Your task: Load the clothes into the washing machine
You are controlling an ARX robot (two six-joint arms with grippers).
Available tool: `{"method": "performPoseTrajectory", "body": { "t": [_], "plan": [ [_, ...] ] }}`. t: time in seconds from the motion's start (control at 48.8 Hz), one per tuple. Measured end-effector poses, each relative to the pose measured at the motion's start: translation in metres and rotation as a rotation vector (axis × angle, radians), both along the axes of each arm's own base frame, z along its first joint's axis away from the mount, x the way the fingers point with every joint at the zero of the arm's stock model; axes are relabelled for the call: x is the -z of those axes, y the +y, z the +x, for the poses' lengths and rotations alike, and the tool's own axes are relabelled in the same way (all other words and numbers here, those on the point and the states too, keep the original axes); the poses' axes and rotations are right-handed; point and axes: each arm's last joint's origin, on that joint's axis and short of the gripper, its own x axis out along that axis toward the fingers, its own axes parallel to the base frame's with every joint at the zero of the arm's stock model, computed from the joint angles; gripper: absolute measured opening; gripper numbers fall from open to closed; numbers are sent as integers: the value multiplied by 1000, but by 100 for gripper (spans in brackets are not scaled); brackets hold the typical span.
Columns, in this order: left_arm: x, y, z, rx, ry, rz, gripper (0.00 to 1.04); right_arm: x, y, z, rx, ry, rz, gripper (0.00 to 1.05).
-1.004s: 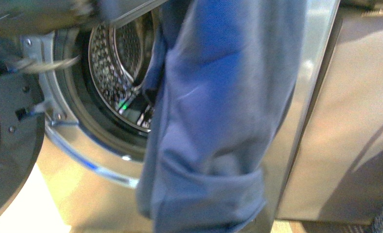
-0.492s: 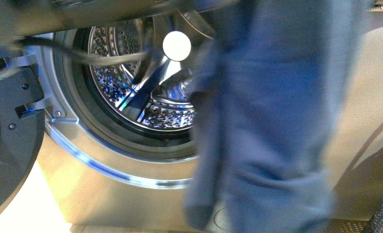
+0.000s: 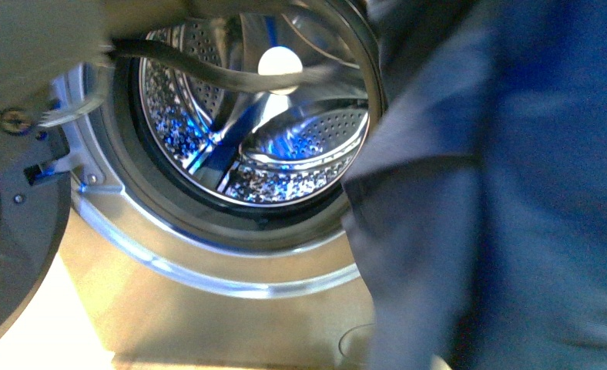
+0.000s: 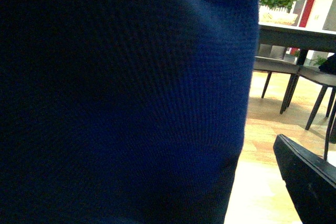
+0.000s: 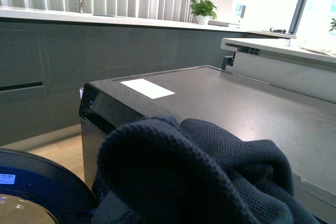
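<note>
Nearest: navy knit garment (image 3: 501,193), hanging in a long fall close in front, just right of the porthole. Wholly outside the washing machine (image 3: 169,308), with the lower end well below the opening's bottom lip. Bunched top of it right before the right wrist camera; fills most of the left wrist view too.

Left gripper and right gripper both hidden behind fabric. Cannot tell how wide the fingers are set or whether clamped; probably carried from above.

Step in hand, by judgement: carry across and feed into the opening.
- Raise enough to bring the trailing end over the lower lip.
- Swing left to centre on the porthole.
- Push deep before letting go, to keep folds off the black gasket (image 3: 127,177).
- Mind the dark cable (image 3: 208,69) slung across the upper opening from an arm link (image 3: 31,69) at upper left. Snag risk.

Next back: dark grey door (image 3: 15,247), open at far left, out of the path.

Farthest: perforated steel drum (image 3: 300,139), bright light spot near the top. No laundry inside the part on show; right portion covered by the garment.
</note>
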Motion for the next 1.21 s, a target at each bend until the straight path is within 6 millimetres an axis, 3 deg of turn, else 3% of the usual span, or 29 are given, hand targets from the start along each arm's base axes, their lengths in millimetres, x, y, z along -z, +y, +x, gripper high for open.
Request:
{"method": "performPoseTrajectory", "body": {
  "t": [0.246, 0.451, 0.861, 1.209],
  "plan": [
    [-2, -32, 13, -198, -14, -28, 98, 0, 0, 0, 0, 0, 0, 3],
    [-1, -46, 27, -408, 6, -31, 98, 0, 0, 0, 2, 0, 0, 3],
    [10, -53, 35, -758, 103, 82, 98, 0, 0, 0, 3, 0, 1, 3],
    [10, -44, 33, -1028, 113, 97, 98, 0, 0, 0, 3, 0, 0, 3]
  ]
}}
